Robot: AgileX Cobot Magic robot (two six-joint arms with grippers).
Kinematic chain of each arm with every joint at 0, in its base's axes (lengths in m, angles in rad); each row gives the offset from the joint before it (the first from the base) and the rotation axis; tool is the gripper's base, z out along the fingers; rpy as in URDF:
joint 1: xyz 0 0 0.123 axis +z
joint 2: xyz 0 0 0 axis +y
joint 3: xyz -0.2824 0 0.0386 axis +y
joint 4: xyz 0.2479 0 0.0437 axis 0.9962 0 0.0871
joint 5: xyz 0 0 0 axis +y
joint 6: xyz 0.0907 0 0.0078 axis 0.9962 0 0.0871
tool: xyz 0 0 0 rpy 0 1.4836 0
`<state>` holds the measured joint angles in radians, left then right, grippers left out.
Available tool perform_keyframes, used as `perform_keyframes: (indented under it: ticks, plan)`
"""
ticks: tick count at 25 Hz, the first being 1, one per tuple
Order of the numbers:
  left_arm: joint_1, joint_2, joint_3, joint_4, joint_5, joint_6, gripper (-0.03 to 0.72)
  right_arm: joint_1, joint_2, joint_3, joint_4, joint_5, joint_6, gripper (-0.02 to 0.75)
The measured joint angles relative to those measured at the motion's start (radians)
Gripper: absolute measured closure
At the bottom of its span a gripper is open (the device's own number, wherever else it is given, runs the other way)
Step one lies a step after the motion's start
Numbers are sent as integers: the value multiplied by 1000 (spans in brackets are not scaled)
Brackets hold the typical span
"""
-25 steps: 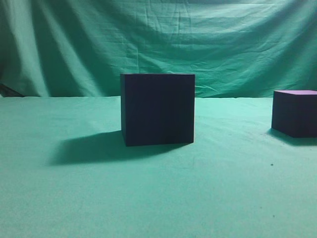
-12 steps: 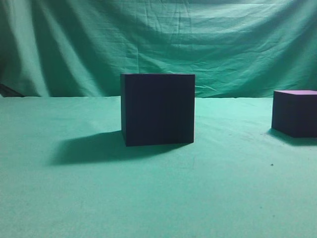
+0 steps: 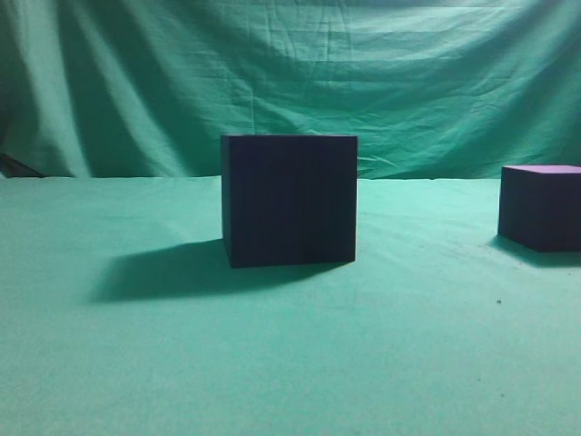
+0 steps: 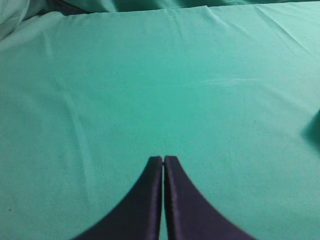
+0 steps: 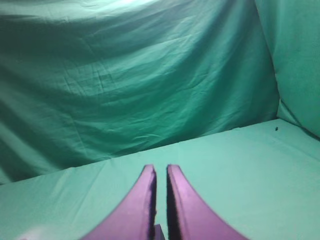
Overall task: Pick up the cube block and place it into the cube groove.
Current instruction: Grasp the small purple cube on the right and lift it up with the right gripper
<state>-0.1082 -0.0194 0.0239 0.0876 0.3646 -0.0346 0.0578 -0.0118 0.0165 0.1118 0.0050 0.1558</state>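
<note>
The cube groove (image 3: pixel 290 200), a large near-black box, stands on the green cloth at the middle of the exterior view. The cube block (image 3: pixel 541 207), smaller and dark purple with a lighter top, sits at the right edge, partly cut off. Neither gripper shows in the exterior view. In the left wrist view my left gripper (image 4: pixel 163 159) is shut and empty above bare cloth. In the right wrist view my right gripper (image 5: pixel 160 169) has its fingers nearly together with nothing between the tips, facing the backdrop. Neither wrist view clearly shows the block or the box.
A green cloth (image 3: pixel 290 363) covers the table and a green backdrop (image 3: pixel 290 82) hangs behind. The box casts a shadow to its left (image 3: pixel 163 272). A dark patch (image 4: pixel 315 131) lies at the right edge of the left wrist view.
</note>
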Motion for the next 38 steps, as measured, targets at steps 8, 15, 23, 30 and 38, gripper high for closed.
perform_keyframes:
  ticks: [8,15,23,30,38]
  plan:
    - [0,0,0,0,0,0,688,0,315,-319,-6,282,-32,664]
    - [0,0,0,0,0,0,688,8,570,-458,42,403,-110,664]
    - [0,0,0,0,0,0,688,149,950,-725,48,766,-308,664]
    - [0,0,0,0,0,0,688,175,1274,-922,48,894,-289,664]
    - [0,0,0,0,0,0,688,234,1512,-1106,12,961,-282,664]
